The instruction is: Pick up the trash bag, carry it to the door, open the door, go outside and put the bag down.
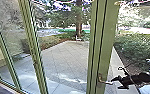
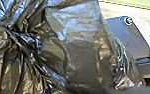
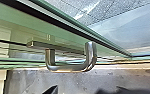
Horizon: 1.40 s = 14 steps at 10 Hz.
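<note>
Right gripper (image 1: pixel 115 83) near smooth metal door handle (image 3: pixel 71 68) (curved).

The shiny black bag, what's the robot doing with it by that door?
The robot has its black trash bag bunched up close to its left wrist, though how it's held is hidden. Its right gripper is open, right by the metal handle of the green-framed glass door. A paved yard is outside.

The black right arm (image 1: pixel 142 78) reaches in from the right edge of the head view, its gripper (image 1: pixel 115 83) at lower right, pointing left, fingers (image 1: pixel 123 87) parted.
</note>
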Tool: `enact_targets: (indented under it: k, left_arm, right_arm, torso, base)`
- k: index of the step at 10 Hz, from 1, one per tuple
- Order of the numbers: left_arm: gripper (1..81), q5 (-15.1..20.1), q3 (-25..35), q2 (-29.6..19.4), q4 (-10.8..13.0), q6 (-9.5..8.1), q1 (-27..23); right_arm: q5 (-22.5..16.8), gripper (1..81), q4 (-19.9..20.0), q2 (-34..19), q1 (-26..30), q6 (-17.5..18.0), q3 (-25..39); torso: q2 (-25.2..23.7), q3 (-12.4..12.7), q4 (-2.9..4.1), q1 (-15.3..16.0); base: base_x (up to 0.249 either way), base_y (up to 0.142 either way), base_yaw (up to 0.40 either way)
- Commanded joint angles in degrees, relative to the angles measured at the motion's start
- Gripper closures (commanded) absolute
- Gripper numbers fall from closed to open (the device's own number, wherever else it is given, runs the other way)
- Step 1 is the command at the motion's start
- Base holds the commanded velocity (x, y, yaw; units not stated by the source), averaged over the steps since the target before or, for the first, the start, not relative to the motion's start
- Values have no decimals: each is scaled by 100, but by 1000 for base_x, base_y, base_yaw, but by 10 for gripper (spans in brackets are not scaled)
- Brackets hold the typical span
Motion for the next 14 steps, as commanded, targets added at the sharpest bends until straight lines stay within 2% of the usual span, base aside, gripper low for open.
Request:
enact_targets:
  k: [1, 3, 8, 10, 14]
  left_arm:
    - [811, 278, -42, -9, -22, 12, -254]
    - [811, 278, -77, 17, -22, 12, -254]
    - [811, 278, -165, 8, -23, 11, -254]
    - [811, 278, -165, 8, -31, 3, -254]
    - [811, 278, -165, -1, -49, 3, -254]
  right_arm:
    - [-96, 10, 140, 76, 797, 75, -262]
    - [-114, 10, 87, 322, 797, 242, -586]
    - [-175, 10, 148, 920, 797, 285, -1360]
    - [-176, 10, 60, 1112, 718, 427, -1527]
    - [-175, 10, 87, 1395, 473, 444, -1862]
  torso:
    - [0, 0, 0, 0]
    - [2, 0, 0, 0]
    - [2, -2, 0, 0]
    - [2, -2, 0, 0]
    - [2, -2, 0, 2]
  base:
    - [0, 0, 0]
    - [0, 0, 0]
    - [0, 0, 0]
    - [0, 0, 0]
    - [0, 0, 0]
